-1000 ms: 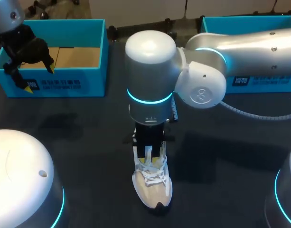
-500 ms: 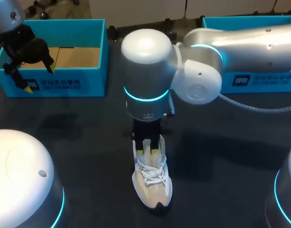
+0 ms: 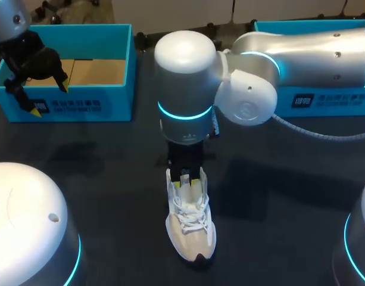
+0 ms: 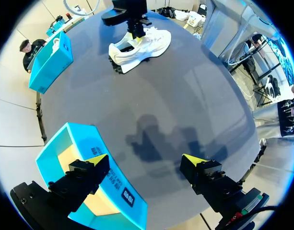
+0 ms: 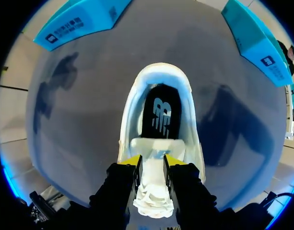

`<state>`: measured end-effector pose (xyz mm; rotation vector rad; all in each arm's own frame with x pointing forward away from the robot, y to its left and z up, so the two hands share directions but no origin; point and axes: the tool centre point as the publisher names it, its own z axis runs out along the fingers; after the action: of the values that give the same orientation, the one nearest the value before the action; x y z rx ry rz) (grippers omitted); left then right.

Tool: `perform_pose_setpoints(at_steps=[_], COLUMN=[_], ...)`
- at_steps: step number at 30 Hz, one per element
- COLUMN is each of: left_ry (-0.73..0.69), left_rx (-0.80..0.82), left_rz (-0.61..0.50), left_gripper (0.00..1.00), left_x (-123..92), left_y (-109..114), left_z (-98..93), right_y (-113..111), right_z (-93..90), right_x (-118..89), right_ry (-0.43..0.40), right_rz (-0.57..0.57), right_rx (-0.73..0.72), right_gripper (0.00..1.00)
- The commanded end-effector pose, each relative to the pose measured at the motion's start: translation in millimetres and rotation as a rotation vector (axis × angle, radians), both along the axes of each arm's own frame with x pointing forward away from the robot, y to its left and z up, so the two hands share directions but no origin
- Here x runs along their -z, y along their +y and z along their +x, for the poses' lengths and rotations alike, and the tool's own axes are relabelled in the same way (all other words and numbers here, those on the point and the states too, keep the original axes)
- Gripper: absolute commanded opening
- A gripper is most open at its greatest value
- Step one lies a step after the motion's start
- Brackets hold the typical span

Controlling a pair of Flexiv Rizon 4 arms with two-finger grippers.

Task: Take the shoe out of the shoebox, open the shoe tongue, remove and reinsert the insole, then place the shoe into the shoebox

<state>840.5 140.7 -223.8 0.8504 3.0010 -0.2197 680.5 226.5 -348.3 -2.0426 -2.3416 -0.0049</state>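
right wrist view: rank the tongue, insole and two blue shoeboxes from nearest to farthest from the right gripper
1. tongue: between the fingers of the right gripper.
2. insole: just ahead, inside the shoe.
3. left shoebox and right shoebox: across the table beyond the heel, too close to call.

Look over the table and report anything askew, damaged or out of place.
Nothing stands out. The shoe stands upright on its sole, its tongue pinched in the right gripper, and the insole lies inside. The left shoebox and the right shoebox sit upright.
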Motion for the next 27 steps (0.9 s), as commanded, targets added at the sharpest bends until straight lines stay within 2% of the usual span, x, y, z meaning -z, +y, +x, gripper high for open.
perform_pose_setpoints(at_steps=[1, 3, 6, 7, 8, 9, 10, 11, 12, 13, 16, 17, 18, 27], left_ry=[0.0, 0.0, 0.0, 0.0, 0.0, 0.0, 0.0, 0.0, 0.0, 0.0, 0.0, 0.0, 0.0, 0.0], left_rx=[0.001, 0.001, 0.001, 0.001, 0.001, 0.001, 0.001, 0.001, 0.001, 0.001, 0.001, 0.001, 0.001, 0.001], left_rz=[0.002, 0.002, 0.002, 0.002, 0.002, 0.002, 0.002, 0.002, 0.002, 0.002, 0.002, 0.002, 0.002, 0.002], left_gripper=[1.0, 1.0, 1.0, 1.0, 1.0, 1.0, 1.0, 1.0, 1.0, 1.0, 1.0, 1.0, 1.0, 1.0], left_x=[0.0, 0.0, 0.0, 0.0, 0.0, 0.0, 0.0, 0.0, 0.0, 0.0, 0.0, 0.0, 0.0, 0.0], left_y=[0.3, 0.3, 0.3, 0.3, 0.3, 0.3, 0.3, 0.3, 0.3, 0.3, 0.3, 0.3, 0.3, 0.3], left_z=[0.0, 0.0, 0.0, 0.0, 0.0, 0.0, 0.0, 0.0, 0.0, 0.0, 0.0, 0.0, 0.0, 0.0], right_y=[-6.4, -7.3, -10.1, -11.0, -11.8, -12.9, -13.8, -13.8, -17.5, -18.1, -22.5, -23.0, -26.2, -26.2], right_z=[3.9, 5.4, 11.1, 11.8, 12.1, 13.4, 15.4, 15.4, 22.6, 23.7, 29.2, 29.6, 30.4, 30.4], right_x=[-24.1, -30.8, -54.1, -61.2, -64.1, -66.1, -67.9, -67.9, -72.6, -73.6, -78.9, -79.2, -81.1, -81.1], right_ry=[-0.016, -0.026, -0.049, -0.04, -0.047, -0.045, -0.026, -0.026, -0.005, -0.016, -0.005, -0.001, 0.044, 0.044], right_rz=[-0.011, -0.021, -0.006, 0.035, 0.039, 0.038, 0.054, 0.054, 0.089, 0.095, 0.189, 0.199, 0.283, 0.283], right_rx=[-0.035, -0.045, -0.206, -0.329, -0.361, -0.397, -0.474, -0.474, -0.603, -0.634, -0.837, -0.859, -1.017, -1.017], right_gripper=[0.28, 0.29, 0.34, 0.35, 0.38, 0.44, 0.46, 0.46, 0.9, 1.0, 1.0, 1.0, 1.0, 1.0])
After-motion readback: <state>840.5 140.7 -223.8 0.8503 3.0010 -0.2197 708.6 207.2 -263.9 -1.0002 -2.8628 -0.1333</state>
